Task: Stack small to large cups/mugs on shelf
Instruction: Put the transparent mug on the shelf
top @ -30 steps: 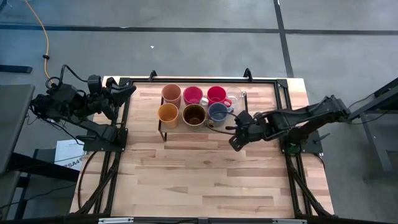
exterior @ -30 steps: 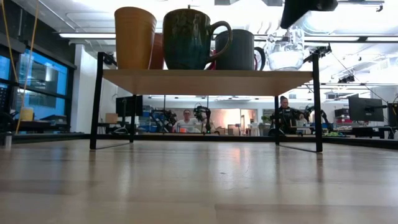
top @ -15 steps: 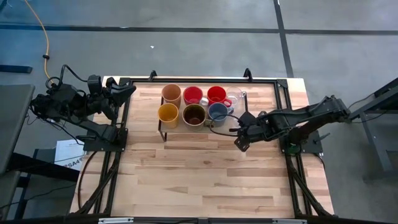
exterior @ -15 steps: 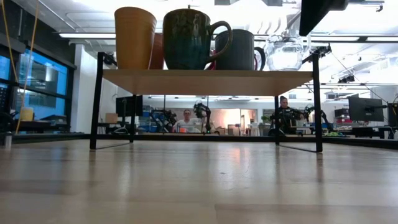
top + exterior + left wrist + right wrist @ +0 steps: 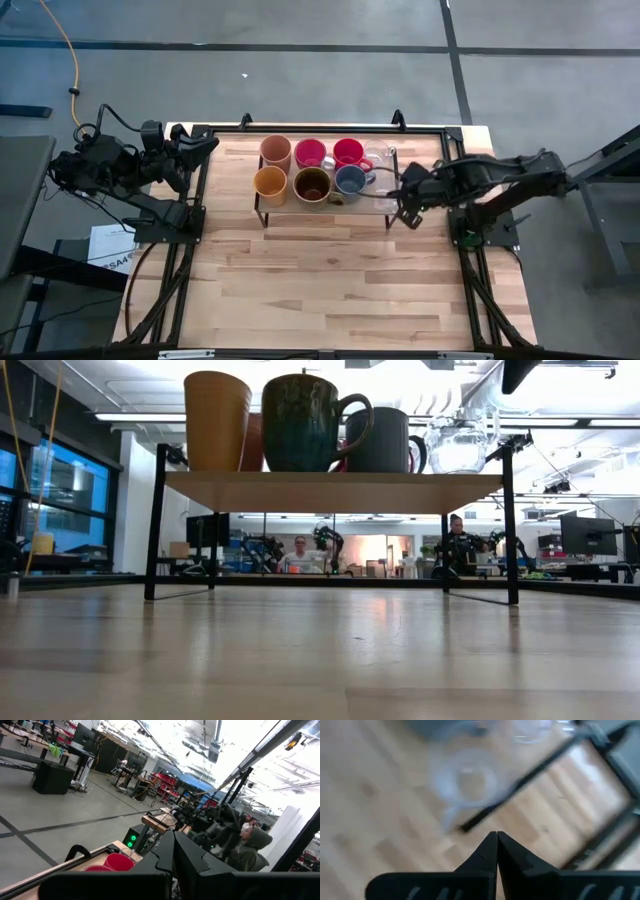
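The shelf (image 5: 392, 205), a black-framed rack with a plank top (image 5: 330, 492), carries all eight cups. The back row holds the peach tumbler (image 5: 275, 150), two red/pink cups (image 5: 310, 152) (image 5: 348, 152) and a clear glass cup (image 5: 378, 155). The front row holds the orange-yellow cup (image 5: 270, 184), the dark-brown mug (image 5: 313, 184), the grey-blue mug (image 5: 350, 182) and a clear glass cup (image 5: 385, 190) (image 5: 465, 780). My right gripper (image 5: 408, 215) (image 5: 496, 835) is shut and empty, just off the shelf's right end, above the front glass cup's level. My left gripper (image 5: 205, 143) (image 5: 173, 837) rests shut at the table's far left.
The tabletop (image 5: 330, 290) in front of the shelf is bare wood. Black frame rails (image 5: 462, 150) run along the table's left, right and far edges. People sit in the room beyond the table (image 5: 300, 555).
My right gripper has drawn back from over the front clear glass cup toward the table's right edge and has risen, almost out of the low view. The glass cup stays standing on the shelf's right end.
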